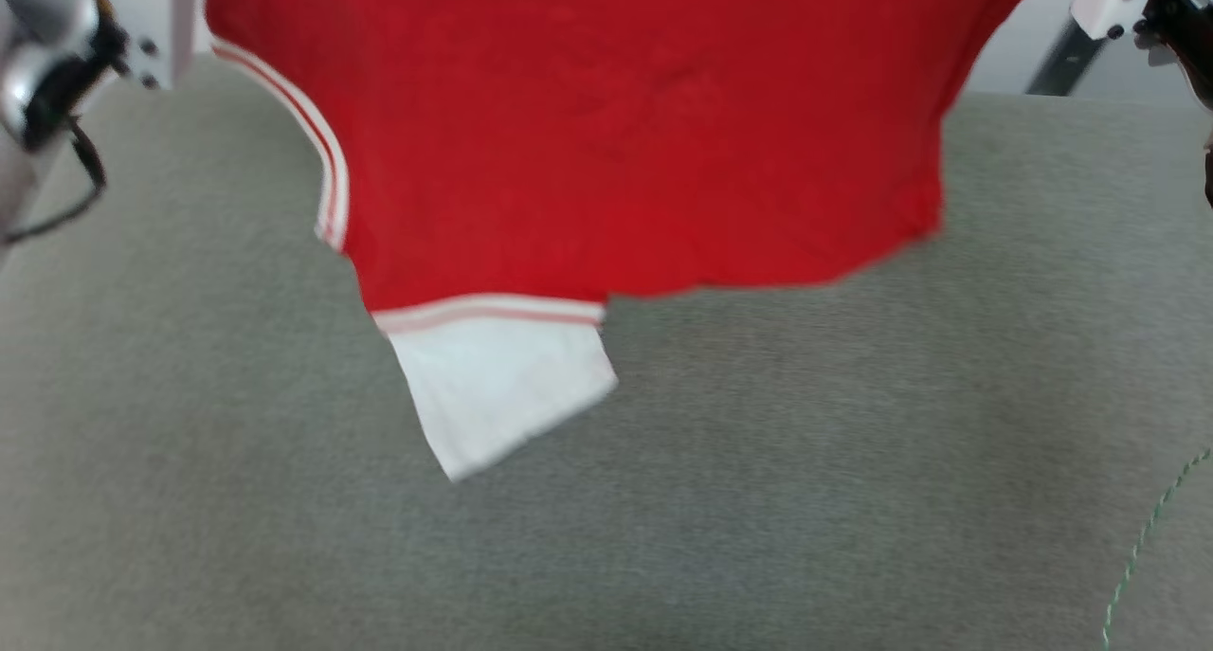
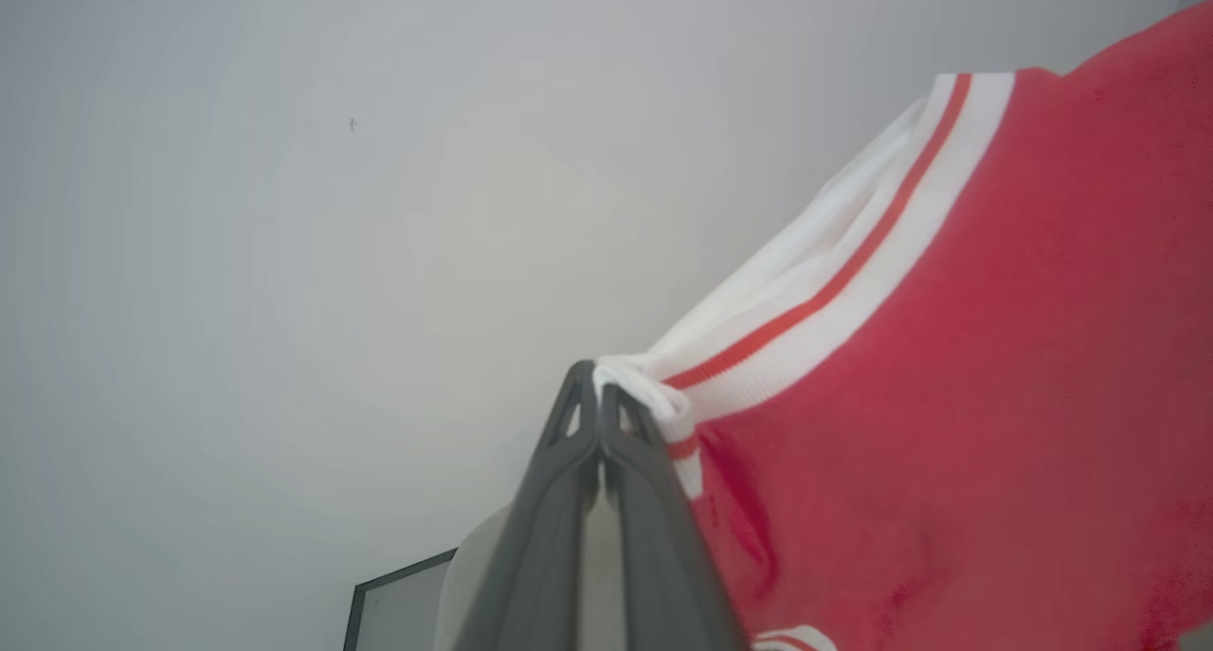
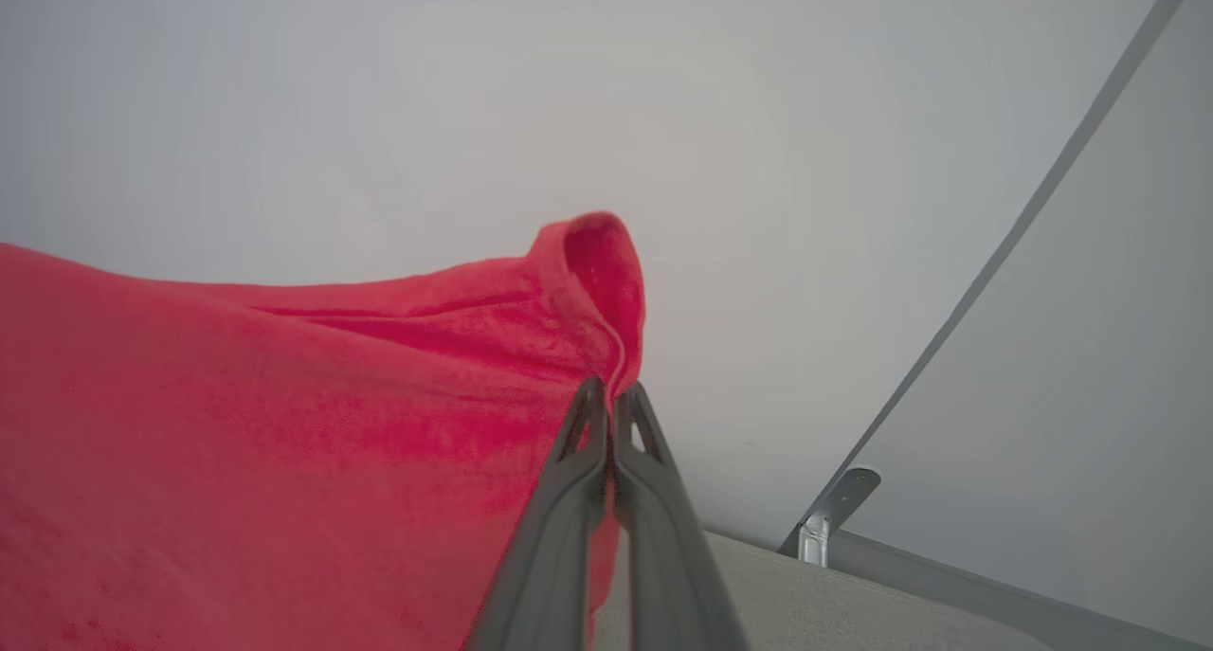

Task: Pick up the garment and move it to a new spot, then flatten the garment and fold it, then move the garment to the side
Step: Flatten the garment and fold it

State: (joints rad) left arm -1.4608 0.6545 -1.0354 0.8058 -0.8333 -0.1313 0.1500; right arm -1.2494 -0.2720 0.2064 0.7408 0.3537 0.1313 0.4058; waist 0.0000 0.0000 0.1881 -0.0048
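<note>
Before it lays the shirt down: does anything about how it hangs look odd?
Yes. The garment hangs unevenly: one white sleeve dangles below its red lower edge, left of middle. The left gripper pinches striped trim, the right gripper plain red cloth.

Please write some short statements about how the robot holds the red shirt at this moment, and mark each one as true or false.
1. The red jersey T-shirt is held up by the left pincer and the right pincer. True.
2. The left pincer is open. False: it is shut on the red-and-white striped trim.
3. The right pincer grips a plain red edge. True.
4. The dangling sleeve is black. False: the sleeve is white.
5. A green thread lies on the grey cloth surface. True.
</note>
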